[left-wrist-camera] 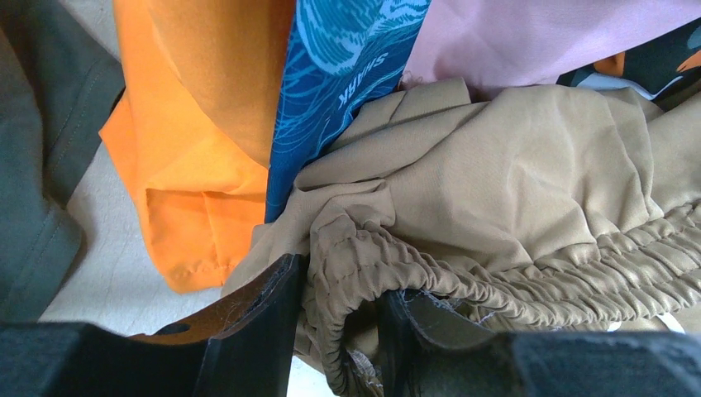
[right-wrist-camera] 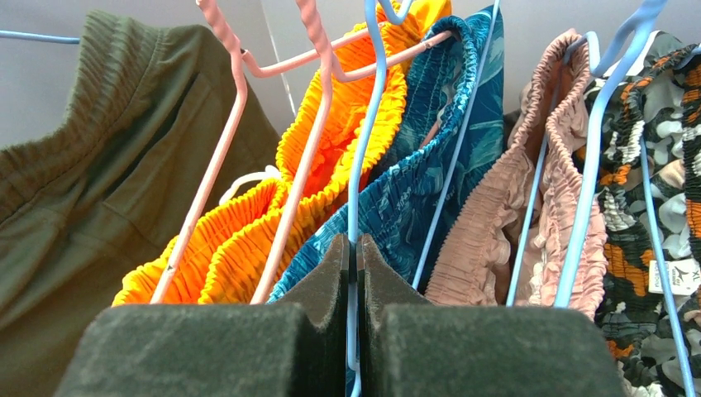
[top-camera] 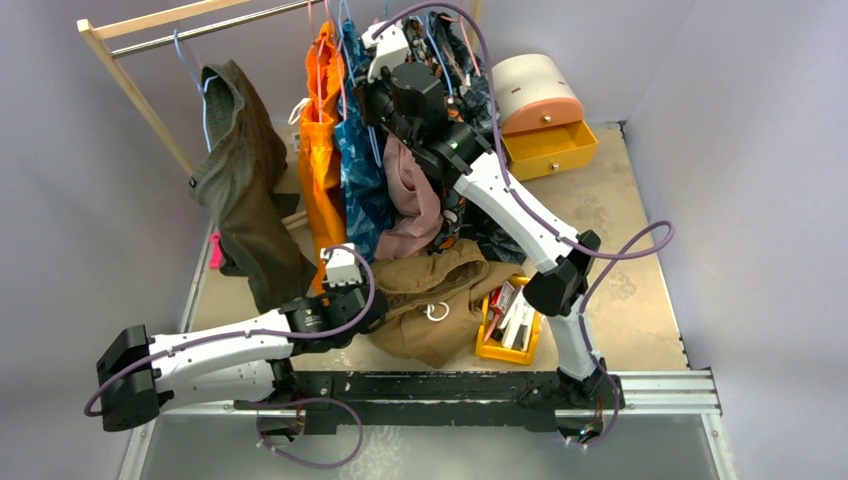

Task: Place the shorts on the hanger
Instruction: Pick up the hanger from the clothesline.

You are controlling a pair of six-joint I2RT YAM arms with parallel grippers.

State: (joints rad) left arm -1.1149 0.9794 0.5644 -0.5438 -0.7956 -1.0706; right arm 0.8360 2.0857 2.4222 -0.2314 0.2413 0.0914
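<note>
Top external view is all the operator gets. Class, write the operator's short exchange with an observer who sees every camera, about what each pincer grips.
Operator: What is gripped on the left?
Observer: The left wrist view shows the left pincer pinching the gathered waistband of the tan shorts.
Operator: And on the right, up high?
Observer: The right wrist view shows the right pincer shut on the thin wire of a light-blue hanger.

Top camera looks down; close wrist views share orange shorts (left-wrist-camera: 190,182)
</note>
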